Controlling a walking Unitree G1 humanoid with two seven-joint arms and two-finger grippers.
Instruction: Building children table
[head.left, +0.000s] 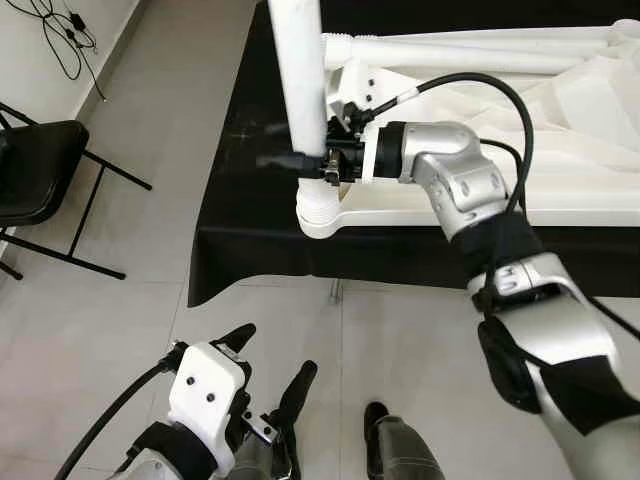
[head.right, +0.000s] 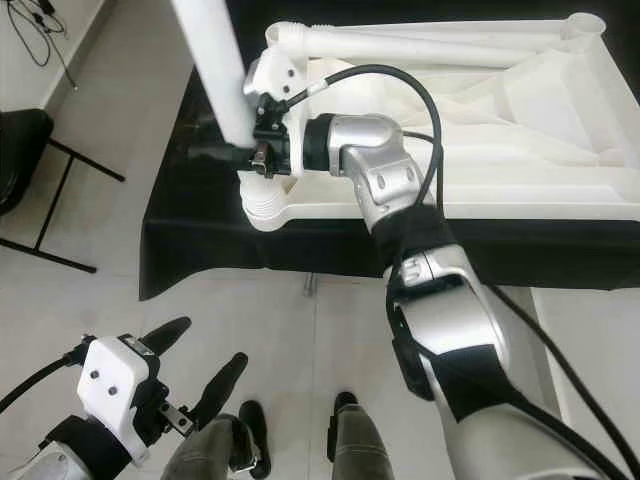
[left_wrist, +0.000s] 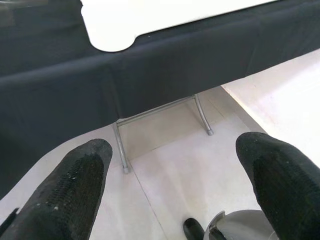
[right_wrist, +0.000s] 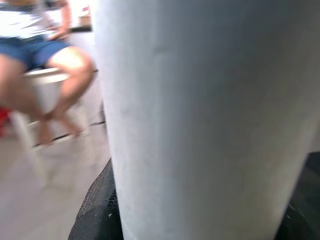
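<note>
While your right gripper (head.left: 318, 160) pinches the upright white leg (head.left: 298, 75) just above the corner socket (head.left: 320, 208), that leg stands at the near left corner of the upturned white tabletop (head.right: 520, 190). You have one tabletop, lying underside up on the black-draped table (head.left: 250, 240), with one leg upright and at least two more white legs (head.left: 470, 52) lying along its far edge. The plastic is plain, smooth white, ribbed inside. Your left gripper (head.left: 272, 365) hangs high over the tiled floor (head.left: 120, 310), well in front of the tabletop, fingers spread apart. One black folding chair (head.left: 35, 170) stands to the tabletop's left. In the right wrist view, a seated person (right_wrist: 40, 55) is blurred behind the leg.
</note>
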